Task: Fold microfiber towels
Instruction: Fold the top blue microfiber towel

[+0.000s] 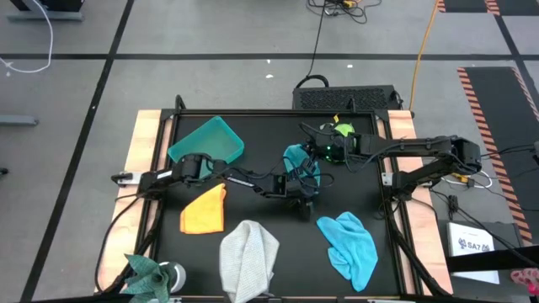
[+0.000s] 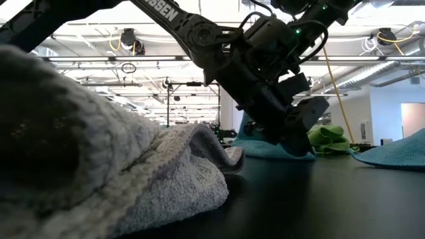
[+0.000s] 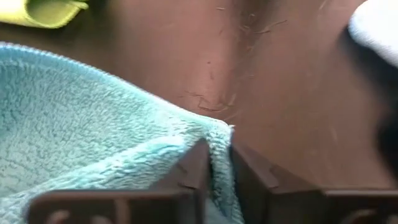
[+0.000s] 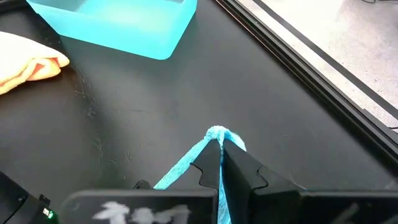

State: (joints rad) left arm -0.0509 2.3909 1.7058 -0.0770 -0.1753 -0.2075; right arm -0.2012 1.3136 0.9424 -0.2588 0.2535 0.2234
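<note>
A teal towel [image 1: 295,158] sits mid-table between my two grippers, one corner raised and the rest sloping down to the black mat. My left gripper [image 1: 301,198], reaching in from the left, is closing on its low corner [image 3: 219,134]. My right gripper [image 1: 318,153], reaching in from the right, is shut on its raised corner [image 4: 217,134]. An orange-yellow towel [image 1: 205,209], a grey towel [image 1: 248,257] and a light blue towel [image 1: 349,244] lie crumpled on the mat nearer the front. A lime green towel [image 1: 341,130] lies at the back. My left gripper is closing on the teal towel's corner [image 3: 217,149] with its two fingers, which slant down from the table's left. The corner is close to the mat, and the cloth spreads away from it. My right gripper pinches another corner [image 4: 219,138] between its fingertips, slanting down from the table's right. That corner is lifted clear of the mat, and the cloth runs back under the fingers.
A teal plastic bin [image 1: 206,143] stands at the back left, beside the left arm. The grey towel [image 2: 133,172] fills the near left of the low view. The grey towel lies between the orange-yellow towel and the light blue one.
</note>
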